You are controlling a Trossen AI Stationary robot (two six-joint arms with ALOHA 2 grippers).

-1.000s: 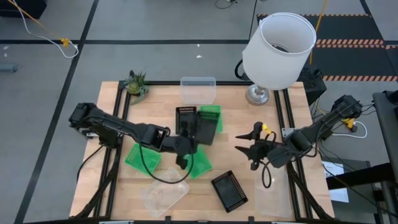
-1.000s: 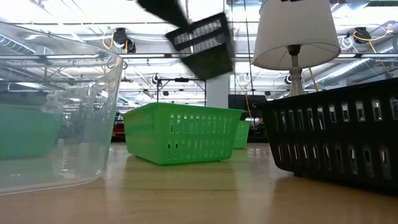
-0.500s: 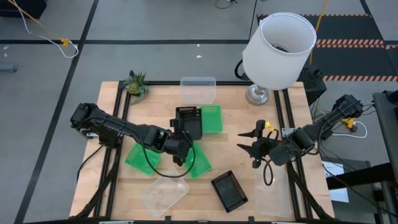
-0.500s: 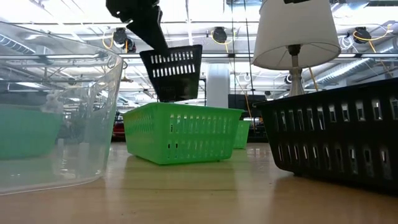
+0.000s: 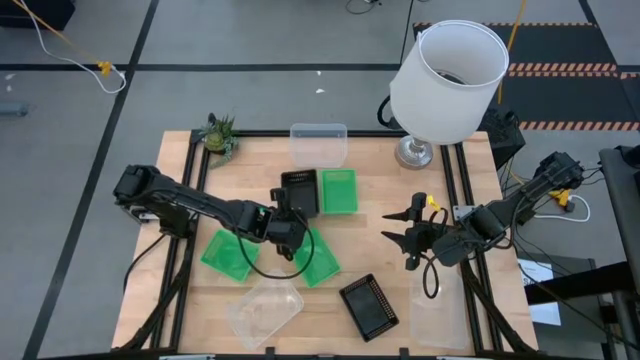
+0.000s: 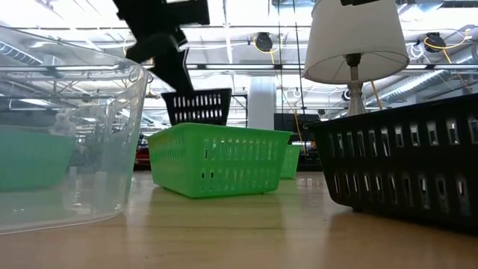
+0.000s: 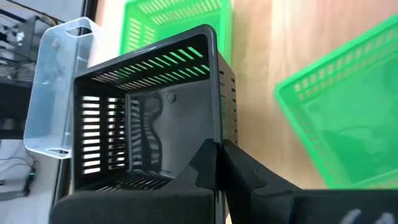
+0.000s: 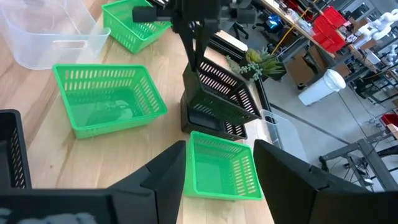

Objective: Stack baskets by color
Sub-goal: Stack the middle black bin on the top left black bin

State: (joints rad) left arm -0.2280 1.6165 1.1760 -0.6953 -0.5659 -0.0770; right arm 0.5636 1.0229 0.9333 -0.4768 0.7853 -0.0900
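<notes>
My left gripper (image 5: 287,218) is shut on a black slotted basket (image 5: 300,188) at the table's middle. The basket is tilted over a second black basket (image 8: 202,124) that stands on the table; whether the two touch I cannot tell. A green basket (image 5: 339,190) stands right beside them. Two more green baskets (image 5: 228,255) (image 5: 315,260) lie nearer. A third black basket (image 5: 368,305) sits at the near right. Clear baskets stand at the far edge (image 5: 318,143) and near edge (image 5: 265,310). My right gripper (image 5: 402,235) hovers open at the right, touching nothing. My left gripper pinches the rim of one of the black basket's slotted walls (image 7: 217,140), at the basket's near end, one finger inside and one outside. The fingers slant down from the near left. The basket hangs tilted, its far end lower.
A big white lamp (image 5: 448,80) stands at the far right corner and a small green plant (image 5: 218,135) at the far left. In the low view a clear basket (image 6: 67,134) and a black basket (image 6: 403,164) stand close in front.
My left gripper has gone down and toward the table's far left with the black basket, rolling its wrist. The basket, high and strongly tipped before, now hangs lower over the second black basket, behind the green basket in the low view.
</notes>
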